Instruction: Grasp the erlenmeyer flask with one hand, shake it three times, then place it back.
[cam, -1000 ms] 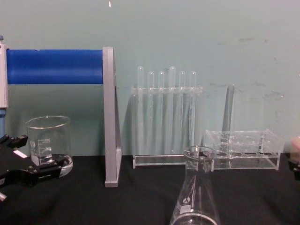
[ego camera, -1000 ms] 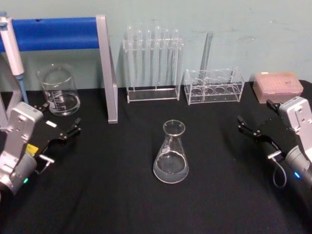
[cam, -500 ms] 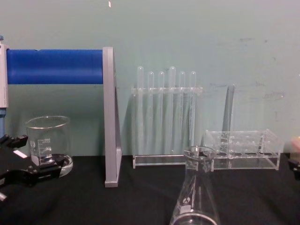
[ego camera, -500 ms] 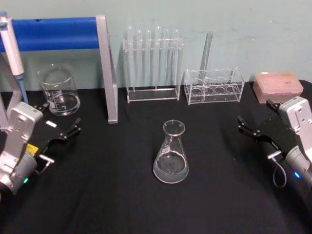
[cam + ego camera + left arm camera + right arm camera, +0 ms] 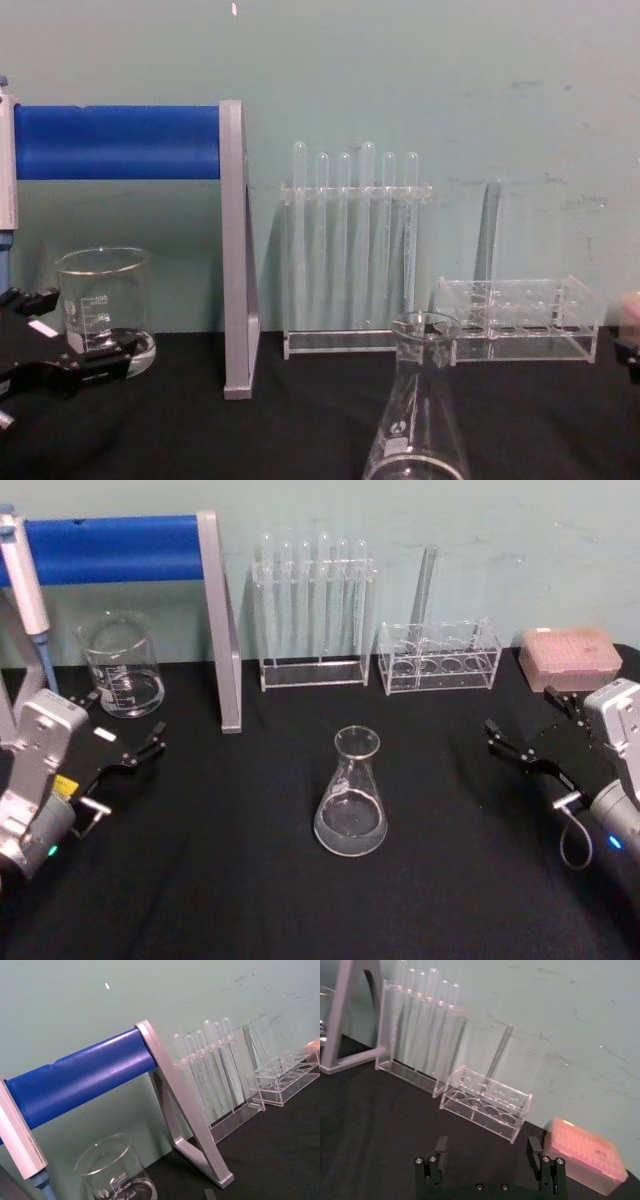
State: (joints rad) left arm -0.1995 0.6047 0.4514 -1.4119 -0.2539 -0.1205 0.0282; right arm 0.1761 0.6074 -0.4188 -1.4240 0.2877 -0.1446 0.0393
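Presently: approach step, grasp not begun.
- Erlenmeyer flask (image 5: 352,798): upright on the black table (image 5: 250,900), well to the left of the right gripper (image 5: 522,712) and slightly nearer the robot.
- Right gripper: jaws spread wide, empty.
- Left gripper (image 5: 125,723): parked, open, empty; beaker (image 5: 122,668) beyond it.
- Next move, judged: reach left, straddle the neck, close.

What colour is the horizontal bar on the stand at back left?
The bar is bright blue, clearest in the chest view.
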